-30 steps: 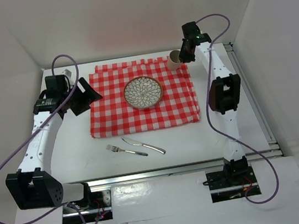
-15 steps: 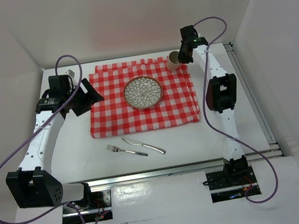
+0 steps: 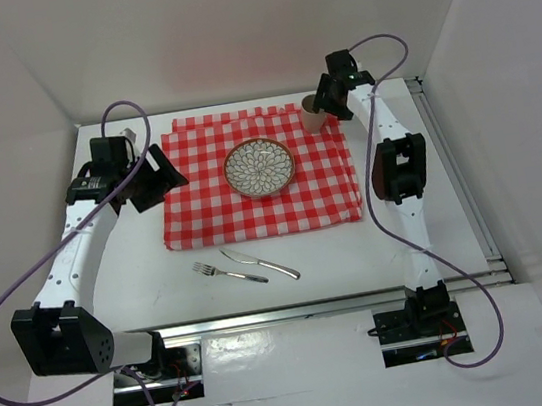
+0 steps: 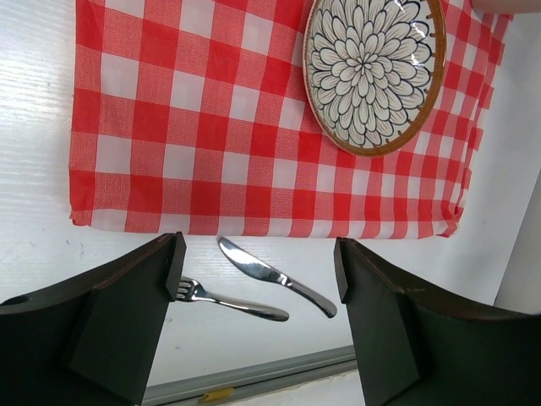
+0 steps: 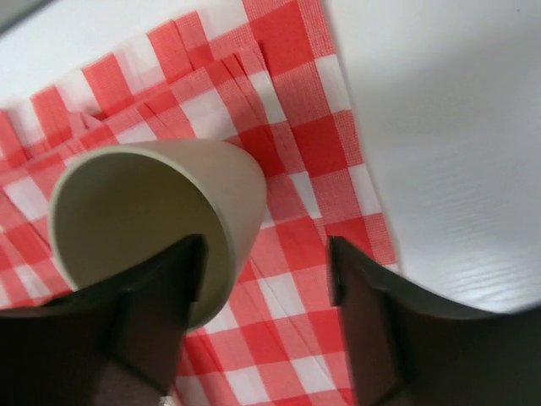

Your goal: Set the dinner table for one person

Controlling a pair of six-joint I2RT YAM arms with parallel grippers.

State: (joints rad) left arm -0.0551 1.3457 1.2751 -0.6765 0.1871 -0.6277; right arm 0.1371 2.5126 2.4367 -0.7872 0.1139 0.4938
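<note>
The dinner table is the wide white top under both arms. A metal rail runs along its near edge. A red-and-white checked cloth covers the middle of the far half.

The right gripper is at the far right corner of the cloth, with its jaws spread wide and not closed on anything. To the outer side of this gripper there is bare white table, and the fringed edge of the cloth runs just beside its outer finger. A beige cup is at the inner finger. The cup's side wall reaches partly into the gap, and a strip of cloth shows between that wall and the outer finger. The inner finger covers the lower part of the cup, so I cannot tell if they touch. The inside wall of the cup looks plain, and its bottom is hidden.

The left gripper hangs at the left edge of the cloth, jaws wide apart and holding nothing. In its wrist view, a fork and a knife lie side by side on the bare table between the cloth's near edge and the rail, close together but apart. Beyond them, on the cloth, sits a round plate with a brown rim, and most of its flower pattern is visible.
</note>
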